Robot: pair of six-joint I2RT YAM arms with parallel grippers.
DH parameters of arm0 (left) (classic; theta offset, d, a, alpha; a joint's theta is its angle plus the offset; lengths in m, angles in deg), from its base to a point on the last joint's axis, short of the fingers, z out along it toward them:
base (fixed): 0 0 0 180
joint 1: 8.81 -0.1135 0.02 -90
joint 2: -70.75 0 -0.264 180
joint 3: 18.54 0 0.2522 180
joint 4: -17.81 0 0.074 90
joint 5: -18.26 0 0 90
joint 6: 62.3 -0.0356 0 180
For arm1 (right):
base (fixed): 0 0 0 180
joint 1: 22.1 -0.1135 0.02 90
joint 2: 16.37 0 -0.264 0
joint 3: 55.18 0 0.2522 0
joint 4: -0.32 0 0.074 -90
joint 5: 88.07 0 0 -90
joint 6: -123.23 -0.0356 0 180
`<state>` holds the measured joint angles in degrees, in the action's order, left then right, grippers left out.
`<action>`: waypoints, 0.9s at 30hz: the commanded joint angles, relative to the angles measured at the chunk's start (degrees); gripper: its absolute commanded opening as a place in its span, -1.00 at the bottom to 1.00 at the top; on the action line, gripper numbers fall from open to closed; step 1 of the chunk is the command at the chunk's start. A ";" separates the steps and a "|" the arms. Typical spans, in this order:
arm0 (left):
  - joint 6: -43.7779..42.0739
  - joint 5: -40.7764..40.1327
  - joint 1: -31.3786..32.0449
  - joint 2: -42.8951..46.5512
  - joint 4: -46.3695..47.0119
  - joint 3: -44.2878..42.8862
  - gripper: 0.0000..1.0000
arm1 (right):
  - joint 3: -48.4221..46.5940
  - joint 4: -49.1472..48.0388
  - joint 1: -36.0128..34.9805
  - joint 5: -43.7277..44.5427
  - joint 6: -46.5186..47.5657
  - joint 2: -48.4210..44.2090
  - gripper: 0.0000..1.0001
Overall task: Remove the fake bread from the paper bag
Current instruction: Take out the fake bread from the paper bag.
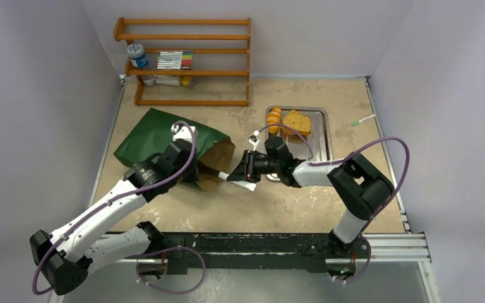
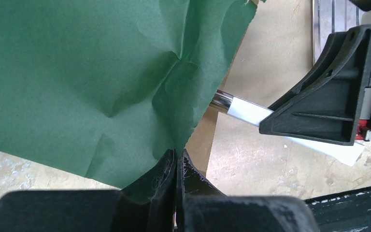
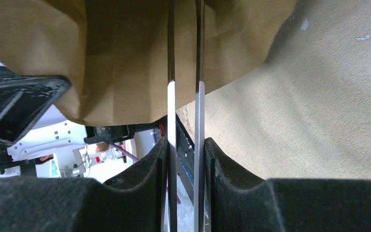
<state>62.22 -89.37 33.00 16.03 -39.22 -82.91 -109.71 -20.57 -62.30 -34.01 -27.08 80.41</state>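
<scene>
Top view: my right pincer point(image 3: 186, 145) grips the long metal tongs point(image 3: 171, 96), axis 3-to-9, tips inside the mouth of the large dark green paper bag point(image 1: 155, 132) at 9. my left pincer point(image 2: 176, 155) is clamped on the bag lip. Any fake bread inside is hidden. The striped orange roll point(image 1: 274, 118) and brown slice point(image 1: 297, 122) sit on the silver metal tray point(image 1: 324, 136) at 1.

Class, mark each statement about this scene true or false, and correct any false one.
1. The left gripper pinches the edge of the paper bag. True.
2. The right gripper is empty. False: it grips the metal tongs.
3. The tongs reach into the bag's open mouth. True.
4. The metal tray holds no bread. False: an orange roll and a brown slice lie on it.
5. The bag stands upright. False: it lies on its side.
</scene>
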 commanded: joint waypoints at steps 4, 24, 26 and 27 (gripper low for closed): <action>6.63 -1.26 0.30 3.76 -8.24 -5.14 -1.00 | -1.79 -0.90 0.30 -2.80 3.95 -1.40 -0.37; 14.28 -3.81 0.30 9.09 -14.22 -2.17 -1.00 | -10.38 2.49 -2.40 -0.12 3.33 1.28 -0.37; 14.19 -3.87 0.36 9.30 -14.15 -1.99 -1.00 | -10.89 2.73 -2.64 0.13 3.20 1.67 -0.37; 14.15 -3.96 0.38 9.35 -14.06 -1.90 -1.00 | -11.11 2.76 -2.79 0.31 3.10 2.01 -0.37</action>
<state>75.58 -91.62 33.24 24.67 -54.15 -85.12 -117.71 -17.03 -64.47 -34.38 -24.55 81.98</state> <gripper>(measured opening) 0.006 0.321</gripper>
